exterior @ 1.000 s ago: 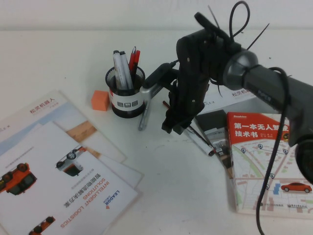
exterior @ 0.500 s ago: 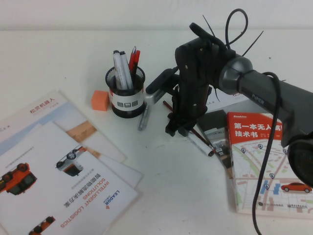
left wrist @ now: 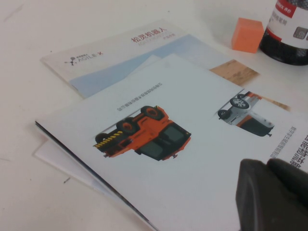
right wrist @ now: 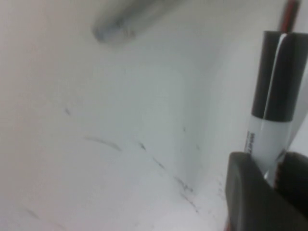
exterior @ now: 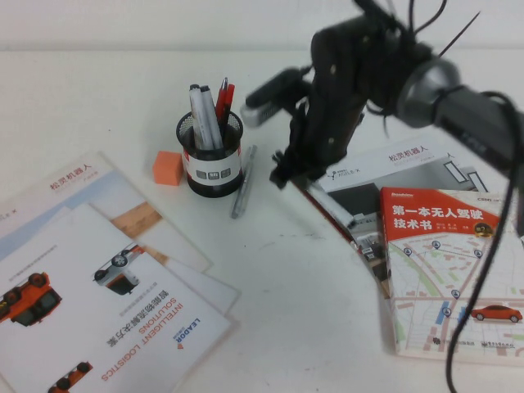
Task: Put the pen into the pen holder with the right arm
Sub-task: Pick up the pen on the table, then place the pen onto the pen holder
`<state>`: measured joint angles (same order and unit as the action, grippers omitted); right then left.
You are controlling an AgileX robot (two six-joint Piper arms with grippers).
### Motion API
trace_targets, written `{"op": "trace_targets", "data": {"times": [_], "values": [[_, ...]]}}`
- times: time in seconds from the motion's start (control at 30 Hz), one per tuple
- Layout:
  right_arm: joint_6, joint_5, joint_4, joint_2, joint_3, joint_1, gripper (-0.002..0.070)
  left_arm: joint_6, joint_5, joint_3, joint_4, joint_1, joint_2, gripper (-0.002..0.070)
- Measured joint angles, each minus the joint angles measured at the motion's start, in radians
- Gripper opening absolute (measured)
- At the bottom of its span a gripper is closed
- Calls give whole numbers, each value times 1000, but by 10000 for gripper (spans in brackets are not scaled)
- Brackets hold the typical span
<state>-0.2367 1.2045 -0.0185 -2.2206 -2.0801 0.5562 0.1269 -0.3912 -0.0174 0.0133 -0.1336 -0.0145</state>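
Right wrist view gives what the high view can't: right gripper [right wrist: 272,175] w/ jaws clamped on the pen [right wrist: 273,103], black cap sticking out past the fingers, white barrel w/ dark print between them. In the high view the right gripper [exterior: 286,170] sits centre-top of frame, just right of the pen holder [exterior: 212,155]; the pen [exterior: 332,205] shows only as a white barrel trailing down-right toward the flat brochure [exterior: 409,164], cap hidden behind the arm. Silver-grey pen [exterior: 243,181] lies on the table beside the holder; it's a blur in the wrist view's upper part.

Left gripper [left wrist: 272,195] shows only in the left wrist view, lower right corner, over the brochures [left wrist: 159,144]; cut off, can't tell its jaws. Orange block [left wrist: 247,34] sits upper right.

Vs 0.5 s ago: right arm has lifted up and back, pen's off the table.
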Motion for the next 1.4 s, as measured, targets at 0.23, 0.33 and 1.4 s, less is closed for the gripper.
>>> {"op": "trace_targets", "data": {"times": [0.23, 0.33, 1.4], "values": [[-11, -204, 181, 112, 25, -7, 96, 0, 0, 0, 0, 0, 0, -2], [-33, -420, 248, 167, 114, 16, 96, 0, 0, 0, 0, 0, 0, -2], [606, -1835, -406, 46, 561, -7, 137, 0, 0, 0, 0, 0, 0, -3]]}}
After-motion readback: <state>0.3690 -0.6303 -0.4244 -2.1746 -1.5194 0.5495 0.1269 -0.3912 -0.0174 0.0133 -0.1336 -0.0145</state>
